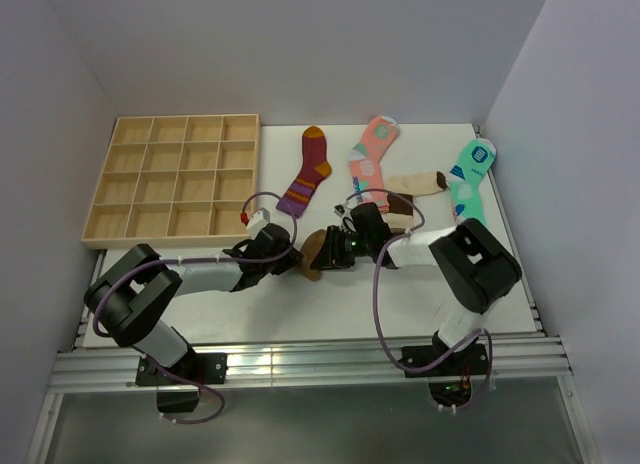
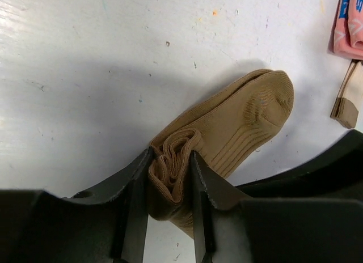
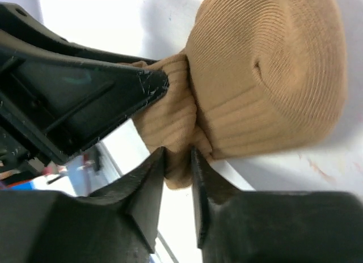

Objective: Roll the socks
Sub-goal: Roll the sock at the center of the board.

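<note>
A: So, where is the brown sock [image 1: 312, 252]?

B: It sits near the middle of the table [image 1: 320, 309], bunched between the two arms. The left gripper [image 2: 171, 158] meets it from nine o'clock and the right gripper [image 3: 178, 155] from three o'clock.

A: And how do the fingers stand?

B: The left pair is clamped on the crumpled end, with thick folds of fabric between them. The rounded end lies flat beyond. The right pair stands narrow and pinches a fold of the same sock.

A: And the other sock of the pair?

B: The beige sock [image 1: 415, 183] lies flat at about two o'clock from the brown one, well apart from it. It is between the pink sock [image 1: 372, 149] and the mint-green sock [image 1: 470, 174]. The maroon sock [image 1: 307, 171] is at twelve o'clock and the wooden tray [image 1: 175, 179] at ten.
</note>
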Controlling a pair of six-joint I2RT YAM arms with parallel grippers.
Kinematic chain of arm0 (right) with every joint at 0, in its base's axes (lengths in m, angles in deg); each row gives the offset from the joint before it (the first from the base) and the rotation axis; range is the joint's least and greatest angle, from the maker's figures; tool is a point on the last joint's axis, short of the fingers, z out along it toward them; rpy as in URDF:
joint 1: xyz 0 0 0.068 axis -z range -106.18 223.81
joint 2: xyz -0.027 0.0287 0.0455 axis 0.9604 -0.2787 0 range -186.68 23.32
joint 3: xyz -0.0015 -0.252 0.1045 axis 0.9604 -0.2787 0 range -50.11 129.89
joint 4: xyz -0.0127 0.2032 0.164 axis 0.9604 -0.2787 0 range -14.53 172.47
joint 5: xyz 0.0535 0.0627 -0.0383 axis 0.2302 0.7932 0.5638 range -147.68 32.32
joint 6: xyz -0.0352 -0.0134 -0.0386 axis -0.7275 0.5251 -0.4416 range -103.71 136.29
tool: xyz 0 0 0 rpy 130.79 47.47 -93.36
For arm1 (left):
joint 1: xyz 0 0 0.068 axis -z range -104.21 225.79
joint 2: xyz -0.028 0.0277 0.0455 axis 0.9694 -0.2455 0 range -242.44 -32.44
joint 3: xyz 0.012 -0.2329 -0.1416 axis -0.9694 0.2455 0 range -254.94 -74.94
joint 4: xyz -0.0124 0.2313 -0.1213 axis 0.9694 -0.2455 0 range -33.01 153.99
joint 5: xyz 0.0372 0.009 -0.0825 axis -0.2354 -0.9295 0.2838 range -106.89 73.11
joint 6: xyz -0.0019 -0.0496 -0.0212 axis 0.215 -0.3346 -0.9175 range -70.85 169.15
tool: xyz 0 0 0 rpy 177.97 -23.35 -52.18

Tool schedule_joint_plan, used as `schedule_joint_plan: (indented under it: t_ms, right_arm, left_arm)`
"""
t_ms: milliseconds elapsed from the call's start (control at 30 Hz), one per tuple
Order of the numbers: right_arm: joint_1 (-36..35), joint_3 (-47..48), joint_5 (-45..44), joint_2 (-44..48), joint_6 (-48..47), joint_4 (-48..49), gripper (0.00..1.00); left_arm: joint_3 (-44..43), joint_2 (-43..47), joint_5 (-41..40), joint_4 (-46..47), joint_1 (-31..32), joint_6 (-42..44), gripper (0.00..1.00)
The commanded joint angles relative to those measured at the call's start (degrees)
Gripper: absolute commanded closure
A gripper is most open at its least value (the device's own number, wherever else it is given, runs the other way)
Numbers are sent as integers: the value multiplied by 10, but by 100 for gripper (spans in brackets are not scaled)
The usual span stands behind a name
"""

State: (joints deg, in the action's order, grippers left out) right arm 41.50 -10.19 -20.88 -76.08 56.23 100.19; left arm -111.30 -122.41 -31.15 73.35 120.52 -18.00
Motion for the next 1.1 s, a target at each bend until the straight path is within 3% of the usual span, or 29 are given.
schedule_joint_plan:
  t_ms: [0,333,900,933,1033,1067]
  right_arm:
    - [-19,-32,-108,63,-66,-56,65]
    - [-149,-42,-365,199,-202,-86,55]
    - [-217,-5,-416,126,-225,-84,58]
    - [-217,-6,-416,123,-218,-83,60]
    - [-211,-8,-402,116,-200,-81,82]
    - [-206,-7,-394,113,-194,-83,94]
  left_arm:
    - [-6,-21,-3,-109,8,19,72]
    - [-23,-18,0,-138,17,29,73]
    - [-13,5,6,-144,18,31,72]
    - [-12,5,6,-141,18,31,72]
    - [-11,8,5,-141,18,31,68]
    - [-9,10,4,-141,18,30,65]
